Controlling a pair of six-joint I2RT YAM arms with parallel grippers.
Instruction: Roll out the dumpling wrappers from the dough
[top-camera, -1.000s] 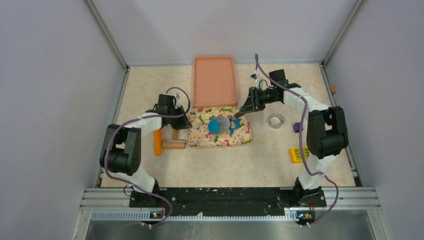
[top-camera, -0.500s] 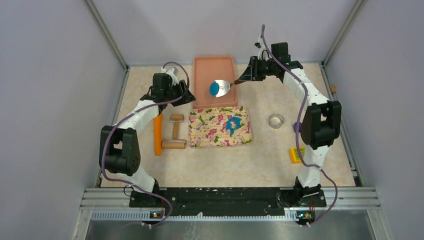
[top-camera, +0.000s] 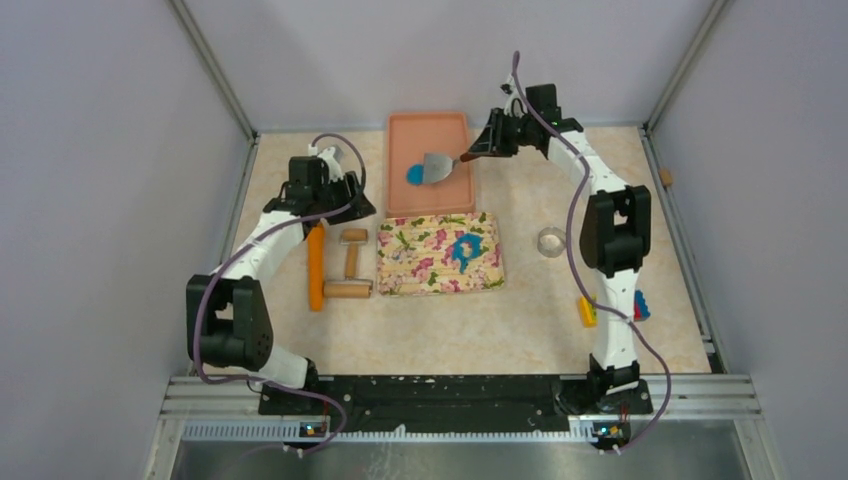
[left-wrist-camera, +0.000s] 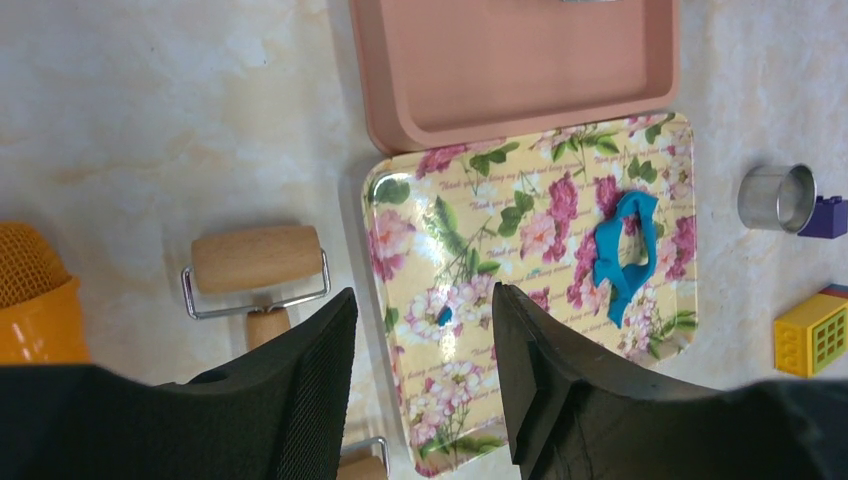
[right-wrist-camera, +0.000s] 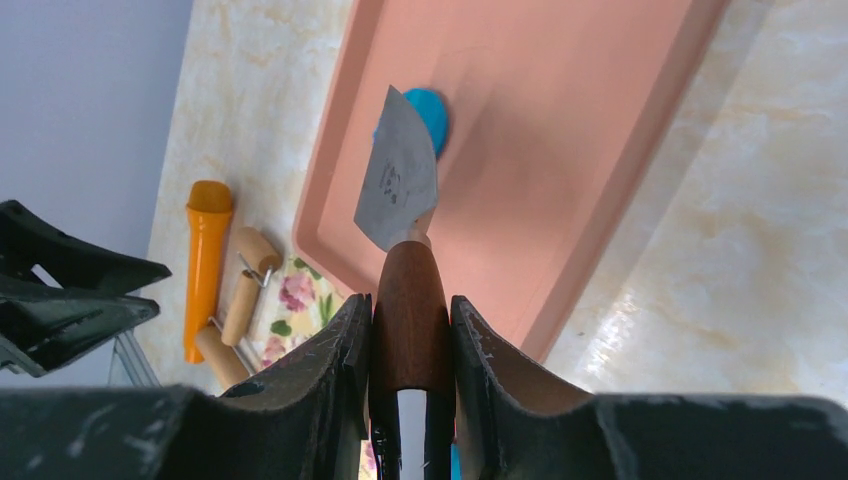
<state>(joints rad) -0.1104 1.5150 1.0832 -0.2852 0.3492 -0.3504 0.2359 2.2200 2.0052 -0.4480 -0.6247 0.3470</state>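
Observation:
A round blue dumpling wrapper (top-camera: 413, 174) lies on the floor of the pink tray (top-camera: 430, 128), at the tip of a metal spatula blade (top-camera: 438, 166). In the right wrist view the blade (right-wrist-camera: 398, 178) hides part of the wrapper (right-wrist-camera: 433, 114). My right gripper (top-camera: 482, 148) is shut on the spatula's brown wooden handle (right-wrist-camera: 410, 300). The ragged blue dough scrap with a hole (top-camera: 465, 250) lies on the floral board (top-camera: 420, 270); it also shows in the left wrist view (left-wrist-camera: 622, 250), with a tiny blue crumb (left-wrist-camera: 444, 316) nearby. My left gripper (left-wrist-camera: 420, 305) is open and empty, above the board's left edge.
Two wooden rollers (top-camera: 349, 264) and an orange tool (top-camera: 316, 268) lie left of the board. A metal ring cutter (top-camera: 551, 240) stands right of it, next to a purple block (left-wrist-camera: 828, 215). A yellow toy brick (left-wrist-camera: 810, 335) lies near the right arm.
My right gripper carried the spatula with the wrapper from the board to the tray; the wrapper now lies at the blade's tip. My left arm rose.

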